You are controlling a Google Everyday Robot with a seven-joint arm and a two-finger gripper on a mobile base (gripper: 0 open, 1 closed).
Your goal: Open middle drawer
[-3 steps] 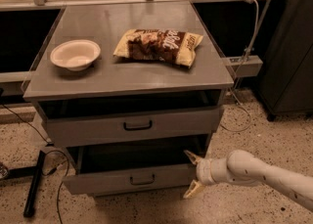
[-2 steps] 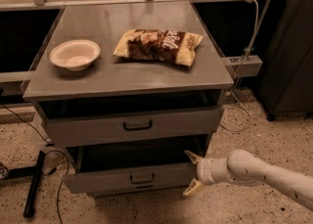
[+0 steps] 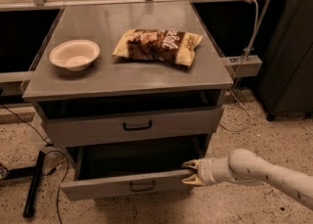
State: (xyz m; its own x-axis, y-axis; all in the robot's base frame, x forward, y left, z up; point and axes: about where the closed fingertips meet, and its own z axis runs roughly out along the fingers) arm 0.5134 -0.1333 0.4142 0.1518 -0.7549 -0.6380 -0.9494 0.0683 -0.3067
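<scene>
The middle drawer [image 3: 107,185], a grey metal one with a small black bar handle [image 3: 142,186], stands pulled well out from the low part of the grey table [image 3: 127,76], its deep tray open and dark inside. At the right end of its front sits the robot's pincer [image 3: 186,172], its two pale fingers [image 3: 189,164] spread apart, one above and one below the front's top edge at that corner; whether they touch the metal cannot be told. The white arm [image 3: 264,171] reaches in from the lower right, low over the speckled floor [image 3: 244,135]. Directly above the open drawer, a wider drawer front [image 3: 88,131] with its own black handle [image 3: 137,125] juts out a little, a dark gap showing over it. On the table top, a white bowl [image 3: 75,54] sits to the left and a brown-and-yellow snack bag [image 3: 157,45] lies flat near the middle, the two apart. A black bar [image 3: 34,184] lies on the floor at the left.
</scene>
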